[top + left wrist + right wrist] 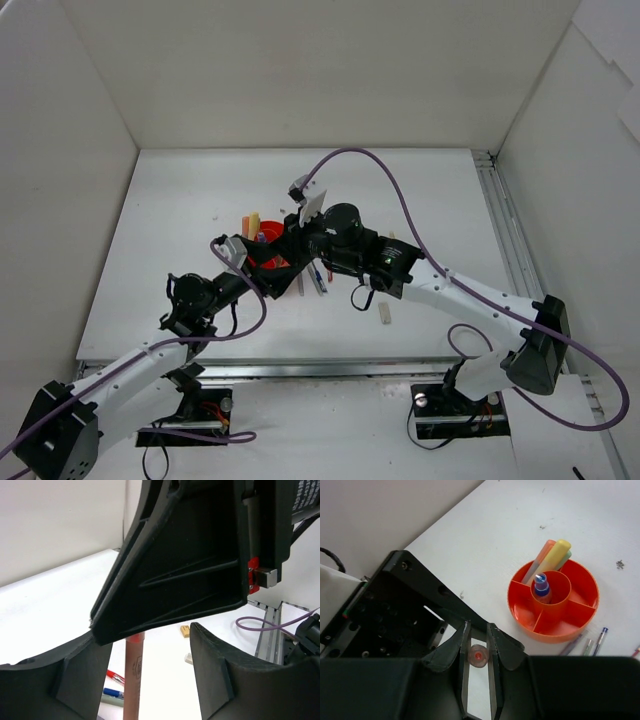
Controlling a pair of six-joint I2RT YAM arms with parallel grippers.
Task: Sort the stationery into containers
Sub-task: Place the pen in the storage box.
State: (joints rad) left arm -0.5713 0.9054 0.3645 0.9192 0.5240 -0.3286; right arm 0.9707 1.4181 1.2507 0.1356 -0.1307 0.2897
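The orange-red divided bowl (519,611) (266,262) holds orange, yellow and green markers (551,556) in a rear compartment. A blue-white marker (541,586) stands in its centre cup. My right gripper (479,645) (294,262) is shut on a red pen (478,656), seen end-on. In the left wrist view that pen (134,675) hangs upright between the fingers of my open left gripper (146,647) (268,266), nearer the left finger. The right gripper fills the top of that view.
Loose pens lie right of the bowl (592,641) (316,278), and a red pen (116,678) and a blue pen (112,693) show on the table. A beige eraser (185,630) and a white one (188,657) (385,313) lie further right. White walls enclose the table.
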